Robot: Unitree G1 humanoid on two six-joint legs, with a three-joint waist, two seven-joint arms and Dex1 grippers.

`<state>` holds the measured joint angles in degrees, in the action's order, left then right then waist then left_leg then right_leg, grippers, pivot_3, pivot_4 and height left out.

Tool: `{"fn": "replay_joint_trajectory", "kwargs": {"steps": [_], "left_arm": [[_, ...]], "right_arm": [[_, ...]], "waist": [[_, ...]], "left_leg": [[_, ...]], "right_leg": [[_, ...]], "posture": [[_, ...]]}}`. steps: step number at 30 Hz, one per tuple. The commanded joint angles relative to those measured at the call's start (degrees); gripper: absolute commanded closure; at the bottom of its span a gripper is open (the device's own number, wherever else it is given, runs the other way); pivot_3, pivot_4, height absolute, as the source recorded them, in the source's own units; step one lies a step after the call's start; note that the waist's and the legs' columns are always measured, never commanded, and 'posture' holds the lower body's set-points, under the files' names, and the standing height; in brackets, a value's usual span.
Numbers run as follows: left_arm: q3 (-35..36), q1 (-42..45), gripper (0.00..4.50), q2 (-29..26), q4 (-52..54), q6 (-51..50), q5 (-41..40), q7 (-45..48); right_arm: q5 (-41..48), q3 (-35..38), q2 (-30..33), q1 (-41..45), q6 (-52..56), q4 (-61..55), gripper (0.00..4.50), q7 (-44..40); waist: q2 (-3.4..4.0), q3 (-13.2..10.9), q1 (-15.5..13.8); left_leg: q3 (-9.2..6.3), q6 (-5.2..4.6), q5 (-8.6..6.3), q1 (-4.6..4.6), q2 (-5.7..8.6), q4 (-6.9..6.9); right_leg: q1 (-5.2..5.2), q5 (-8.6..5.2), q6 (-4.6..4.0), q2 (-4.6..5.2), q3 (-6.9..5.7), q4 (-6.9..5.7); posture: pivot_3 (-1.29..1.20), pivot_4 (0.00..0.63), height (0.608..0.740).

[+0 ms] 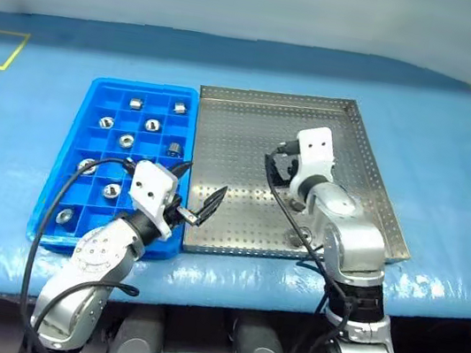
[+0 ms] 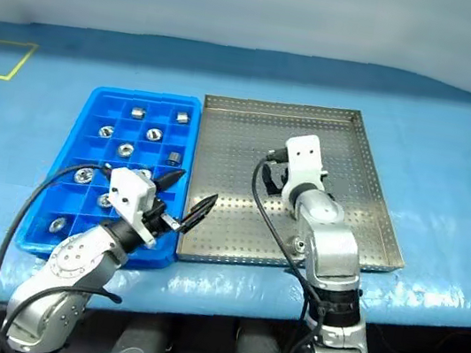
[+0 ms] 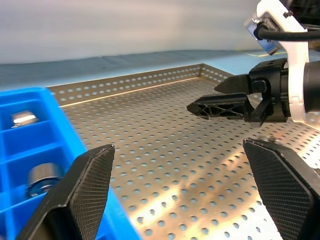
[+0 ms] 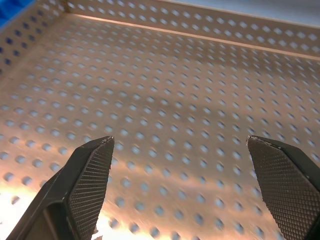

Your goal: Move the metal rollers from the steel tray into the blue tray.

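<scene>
Several metal rollers (image 1: 123, 139) lie in compartments of the blue tray (image 1: 147, 86), on the left of the table. Two more rollers (image 3: 42, 176) sit in its cells close to the left gripper. The steel tray (image 1: 251, 134) stands right beside the blue one. My left gripper (image 1: 205, 179) hovers open over the seam between the two trays, pointing toward the steel tray, with nothing between its fingers. My right gripper (image 4: 180, 140) stands open just above the steel tray's perforated floor near its middle, holding nothing. From the left wrist it appears as the right gripper (image 3: 205, 97).
Both trays rest on a blue-covered table (image 1: 451, 175) with yellow tape marks at the far corners. Black cables (image 1: 280, 206) loop from each wrist. The steel tray's raised rim (image 1: 373, 154) runs along its sides.
</scene>
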<state>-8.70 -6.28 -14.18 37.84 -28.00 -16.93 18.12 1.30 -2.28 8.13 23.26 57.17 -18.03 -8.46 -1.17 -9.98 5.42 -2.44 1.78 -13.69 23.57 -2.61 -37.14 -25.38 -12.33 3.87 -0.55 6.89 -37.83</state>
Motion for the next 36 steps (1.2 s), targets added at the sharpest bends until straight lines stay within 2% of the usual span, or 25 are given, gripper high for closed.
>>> {"fn": "replay_joint_trajectory", "kwargs": {"steps": [1, 12, 28, 31, 36], "left_arm": [[-0.8, 0.9, 0.00, -0.2, 0.4, -0.5, -1.2, 1.1], [-2.0, 2.1, 0.00, -3.0, 0.2, -2.4, -2.6, 4.8], [-4.1, 0.7, 0.00, -5.5, 1.3, -3.4, -3.4, 7.2], [-4.2, 0.5, 0.00, -5.4, 1.2, -3.2, -3.3, 7.1], [-4.5, 0.0, 0.00, -5.2, 1.1, -2.6, -2.8, 6.8]], "right_arm": [[0.7, 1.4, 0.3, -1.8, 4.3, -6.6, 0.02, 0.5], [5.0, 4.2, 0.9, -5.6, 15.2, -10.0, 0.02, -1.2], [5.3, 1.6, 0.6, -4.0, 6.3, 0.5, 0.02, -1.6], [5.4, 1.7, -0.1, -2.7, 4.8, 2.2, 0.54, -1.4], [5.4, 1.2, -0.4, -1.1, 3.8, 4.2, 2.17, -1.6]], "waist": [[0.01, 0.0, 1.3], [0.02, 0.0, 4.6], [0.02, 0.0, 4.9], [0.02, 0.0, 4.8], [0.02, 0.0, 4.5]], "left_leg": [[-0.01, 0.00, 0.00, 0.00, 0.00, -0.02], [0.01, -0.02, 0.01, -0.01, 0.03, -0.20], [0.01, -0.02, 0.01, -0.02, 0.03, -0.19], [0.01, -0.03, 0.02, -0.02, 0.03, -0.20], [0.00, -0.04, 0.02, 0.00, 0.04, -0.19]], "right_leg": [[0.00, 0.00, 0.01, -0.02, 0.01, -0.03], [0.10, 0.09, 0.17, -0.02, 0.11, -0.06], [0.11, 0.11, 0.21, -0.02, 0.13, -0.05], [0.11, 0.13, 0.22, -0.02, 0.14, -0.06], [0.10, 0.13, 0.23, -0.01, 0.14, -0.04]], "posture": [[-0.13, 0.150, 0.740], [-0.14, 0.150, 0.740], [-0.10, 0.150, 0.740], [-0.09, 0.150, 0.740], [-0.07, 0.150, 0.740]]}}
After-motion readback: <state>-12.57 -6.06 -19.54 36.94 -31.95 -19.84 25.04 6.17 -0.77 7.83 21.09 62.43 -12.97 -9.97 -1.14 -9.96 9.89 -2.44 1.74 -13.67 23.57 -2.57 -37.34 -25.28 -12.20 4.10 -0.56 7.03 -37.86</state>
